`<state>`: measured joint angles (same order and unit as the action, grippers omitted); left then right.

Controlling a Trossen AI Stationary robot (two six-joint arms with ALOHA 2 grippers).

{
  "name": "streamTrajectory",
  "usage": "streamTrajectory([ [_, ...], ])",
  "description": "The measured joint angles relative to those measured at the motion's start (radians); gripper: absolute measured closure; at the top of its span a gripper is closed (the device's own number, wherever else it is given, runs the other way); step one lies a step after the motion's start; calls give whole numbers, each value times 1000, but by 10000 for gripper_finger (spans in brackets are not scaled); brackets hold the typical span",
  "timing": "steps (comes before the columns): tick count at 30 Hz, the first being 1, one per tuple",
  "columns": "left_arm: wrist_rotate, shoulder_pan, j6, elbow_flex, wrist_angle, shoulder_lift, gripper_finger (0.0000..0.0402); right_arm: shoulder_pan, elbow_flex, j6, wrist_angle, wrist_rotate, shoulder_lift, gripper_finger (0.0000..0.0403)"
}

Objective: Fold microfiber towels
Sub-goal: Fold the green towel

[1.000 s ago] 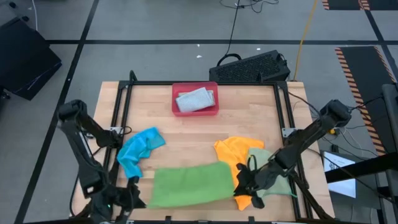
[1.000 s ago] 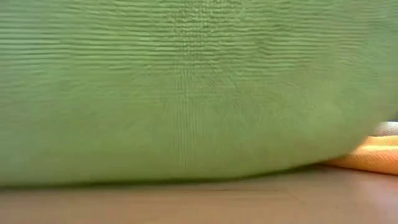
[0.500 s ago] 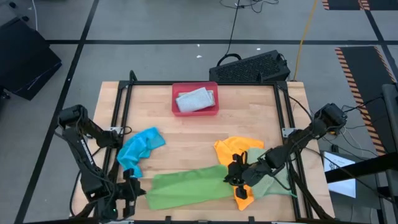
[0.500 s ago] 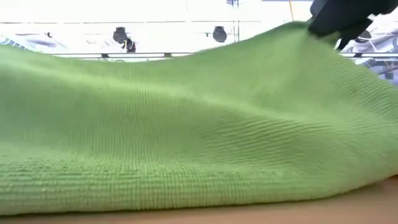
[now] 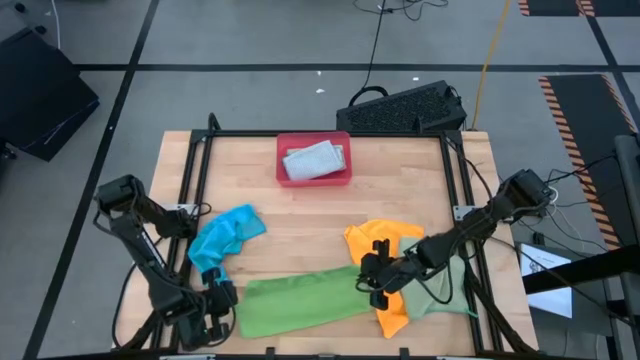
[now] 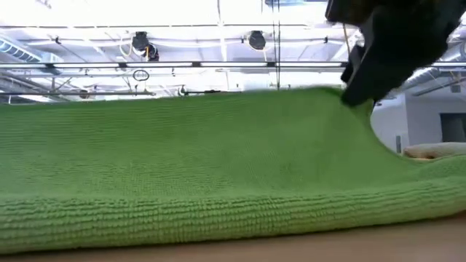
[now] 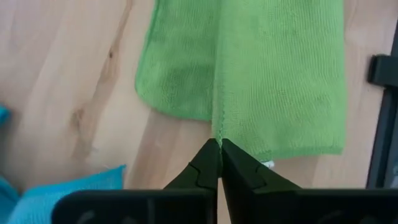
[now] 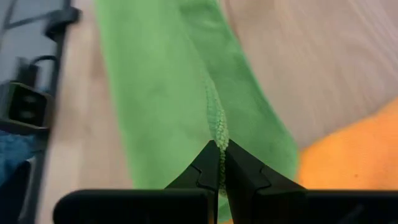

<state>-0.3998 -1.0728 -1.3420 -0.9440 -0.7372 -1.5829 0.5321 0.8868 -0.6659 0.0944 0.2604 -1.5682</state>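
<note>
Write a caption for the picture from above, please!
Both grippers, left and right, pinch the green towel's ends.

The green towel was matte, ribbed, nubby cloth; the desk was smooth, pale, grained wood.

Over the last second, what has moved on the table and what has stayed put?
Both grippers stay shut on the green towel, one at each end. The right gripper has carried its corner down and toward the far side, the left gripper likewise, so the towel has narrowed into a folded strip. The blue towel, orange towel, and pink tray with its grey towel have not moved.
</note>
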Motion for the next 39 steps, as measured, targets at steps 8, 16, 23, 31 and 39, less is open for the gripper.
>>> streamTrajectory([
  [8, -2, 48, 69, 0, -10, 0, 383, -27, -39, -26, -10, 0, -2, 394],
  [16, -56, 65, 11, 0, -12, 0, 384, -27, -39, -13, -10, 37, -2, 347],
  [23, -72, 65, 9, -1, -36, 0, 311, -27, -39, -3, -7, 99, 9, 276],
  [31, -111, 60, -25, -54, -159, 1, 232, 2, -39, 14, -81, 110, 19, 269],
  [39, -256, 11, 128, -54, 91, 1, 241, 91, -39, 87, -309, 184, -23, 269],
])
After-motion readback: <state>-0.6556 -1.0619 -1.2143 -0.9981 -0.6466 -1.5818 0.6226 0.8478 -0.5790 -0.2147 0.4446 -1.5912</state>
